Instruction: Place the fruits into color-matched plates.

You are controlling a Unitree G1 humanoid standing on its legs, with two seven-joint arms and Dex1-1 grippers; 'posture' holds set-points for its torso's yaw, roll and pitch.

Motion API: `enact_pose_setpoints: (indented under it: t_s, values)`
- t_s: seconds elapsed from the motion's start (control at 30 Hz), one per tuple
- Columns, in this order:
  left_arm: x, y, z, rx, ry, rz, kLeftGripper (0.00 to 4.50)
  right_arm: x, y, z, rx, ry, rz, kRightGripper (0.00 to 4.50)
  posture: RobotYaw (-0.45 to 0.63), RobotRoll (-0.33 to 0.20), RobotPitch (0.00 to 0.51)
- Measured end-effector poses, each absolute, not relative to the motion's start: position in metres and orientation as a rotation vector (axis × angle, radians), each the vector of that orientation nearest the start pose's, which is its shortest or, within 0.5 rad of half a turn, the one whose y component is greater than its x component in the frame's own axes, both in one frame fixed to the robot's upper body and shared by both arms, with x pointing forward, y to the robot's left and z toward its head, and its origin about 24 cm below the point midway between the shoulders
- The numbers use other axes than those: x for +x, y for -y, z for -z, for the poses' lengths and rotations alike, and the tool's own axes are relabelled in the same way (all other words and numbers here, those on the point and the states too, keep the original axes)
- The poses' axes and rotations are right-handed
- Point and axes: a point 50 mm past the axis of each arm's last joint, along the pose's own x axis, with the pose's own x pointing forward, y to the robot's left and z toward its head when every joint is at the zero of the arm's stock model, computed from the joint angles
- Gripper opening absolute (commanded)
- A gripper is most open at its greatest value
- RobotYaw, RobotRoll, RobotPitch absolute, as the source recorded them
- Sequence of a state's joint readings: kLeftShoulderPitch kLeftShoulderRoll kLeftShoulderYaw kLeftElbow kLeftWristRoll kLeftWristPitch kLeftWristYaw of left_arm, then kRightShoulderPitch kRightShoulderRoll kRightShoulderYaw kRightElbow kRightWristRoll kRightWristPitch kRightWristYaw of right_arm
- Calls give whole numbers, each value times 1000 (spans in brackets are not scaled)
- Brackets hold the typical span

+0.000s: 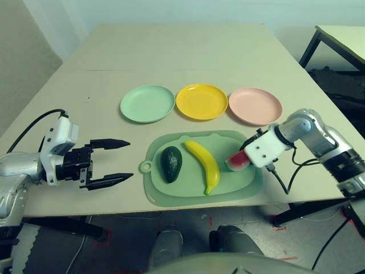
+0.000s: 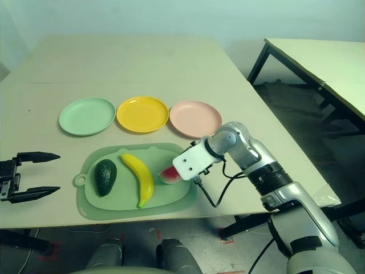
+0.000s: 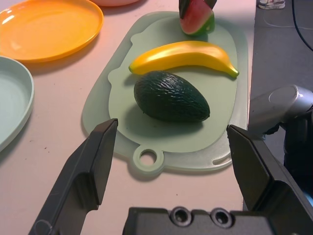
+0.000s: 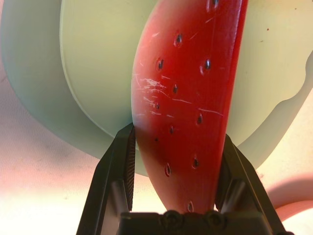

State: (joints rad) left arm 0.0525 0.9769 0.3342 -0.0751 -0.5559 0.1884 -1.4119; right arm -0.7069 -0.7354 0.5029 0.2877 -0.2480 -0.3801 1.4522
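My right gripper (image 4: 178,142) is shut on the red watermelon wedge (image 4: 188,88), one finger pressed against each side. The wedge (image 1: 237,161) is at the right end of the green mat (image 1: 171,195). Whether it touches the mat I cannot tell. On the same mat lie the dark green avocado (image 1: 170,164) and the yellow banana (image 1: 205,165). My left gripper (image 1: 129,160) hangs open above the table to the left of the mat, pointing at the avocado (image 3: 171,96). Behind the mat sit the mint green plate (image 1: 147,103), the yellow plate (image 1: 201,101) and the pink plate (image 1: 255,105), all bare.
The mat has a small ring tab (image 1: 145,166) on its left side, facing my left gripper. Bare tabletop stretches behind the plates. A second table (image 2: 319,57) stands off to the right. The table's front edge runs just below the mat.
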Motion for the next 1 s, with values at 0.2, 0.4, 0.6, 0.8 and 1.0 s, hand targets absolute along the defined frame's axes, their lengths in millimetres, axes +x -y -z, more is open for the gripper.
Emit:
enact_pose_setpoints:
  t_s: [0.2, 0.4, 0.6, 0.8, 1.0]
  values:
    - [210, -293, -161, 374, -235, 1169, 4500, 314, 157, -157, -1444, -267, -1629, 2116, 68, 0, 60]
    - [212, -292, -157, 376, -248, 1175, 4500, 316, 155, -171, -1418, -253, -1620, 2116, 63, 0, 51]
    - [217, -290, -162, 388, -220, 1167, 4500, 317, 155, -177, -1405, -249, -1602, 2116, 59, 0, 50]
    - [230, -289, -168, 390, -203, 1051, 4500, 351, 175, -196, -1429, -278, -1374, 2116, 72, 0, 54]
    - [238, -279, -173, 328, -206, 981, 4500, 379, 198, -194, -1426, -368, -1162, 2116, 87, 0, 59]
